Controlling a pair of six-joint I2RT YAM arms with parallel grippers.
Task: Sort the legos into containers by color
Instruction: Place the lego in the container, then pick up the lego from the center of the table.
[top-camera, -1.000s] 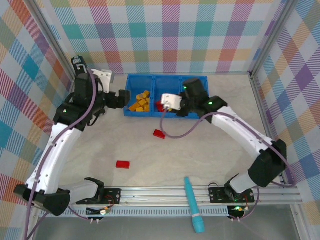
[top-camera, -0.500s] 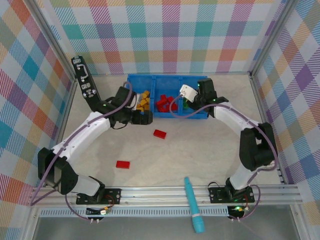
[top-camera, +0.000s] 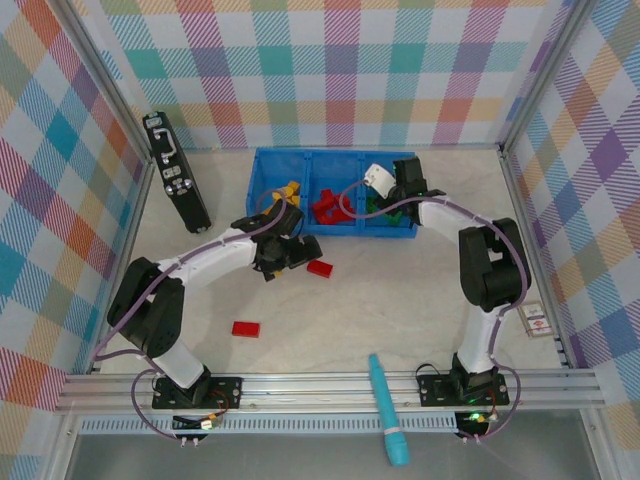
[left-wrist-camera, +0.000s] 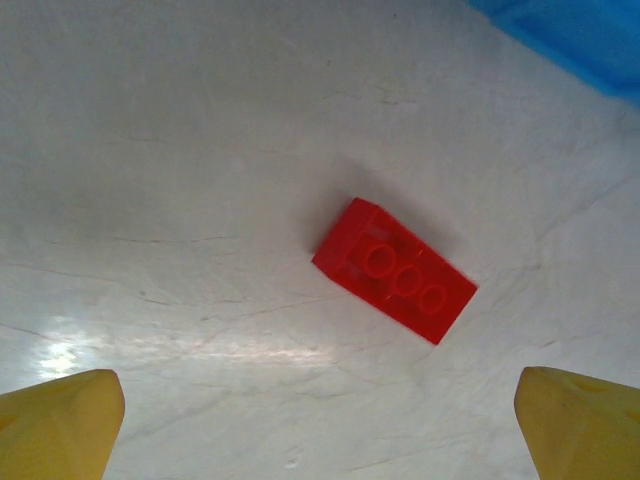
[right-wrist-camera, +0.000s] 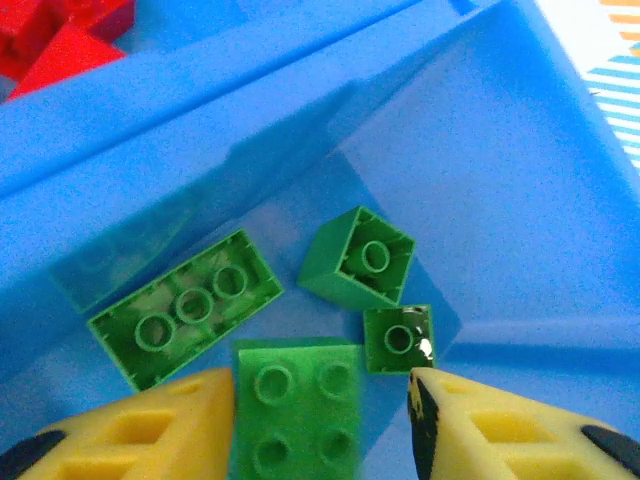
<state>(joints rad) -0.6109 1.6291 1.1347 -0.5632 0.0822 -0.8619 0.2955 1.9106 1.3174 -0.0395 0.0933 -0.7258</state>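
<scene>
As seen from overhead, a long blue tray (top-camera: 340, 232) with three square compartments lies at the far side of the table (top-camera: 420, 300). My left pincer (top-camera: 298, 258) hovers just in front of the tray's front wall, its yellow fingers (left-wrist-camera: 60, 425) spread wide and holding nothing. Directly beneath it a red brick (left-wrist-camera: 395, 272) lies flat on the table, close to the tray and touched by neither finger. A second red brick (top-camera: 245, 328) lies well in front of the tray.

My right pincer (right-wrist-camera: 320, 425) hangs inside the tray's right compartment (right-wrist-camera: 500, 180). Its jaws stand partly apart around a green four-stud brick (right-wrist-camera: 297, 415). One finger sits against the brick's edge, while a strip of blue floor shows between the brick and the other finger (so nothing is clamped). Three more green bricks (right-wrist-camera: 185, 310) lie on that compartment's floor just beyond it. The middle compartment (top-camera: 335, 168) holds red bricks (top-camera: 325, 205), and the left compartment (top-camera: 268, 175) holds orange-yellow bricks (top-camera: 288, 192).
</scene>
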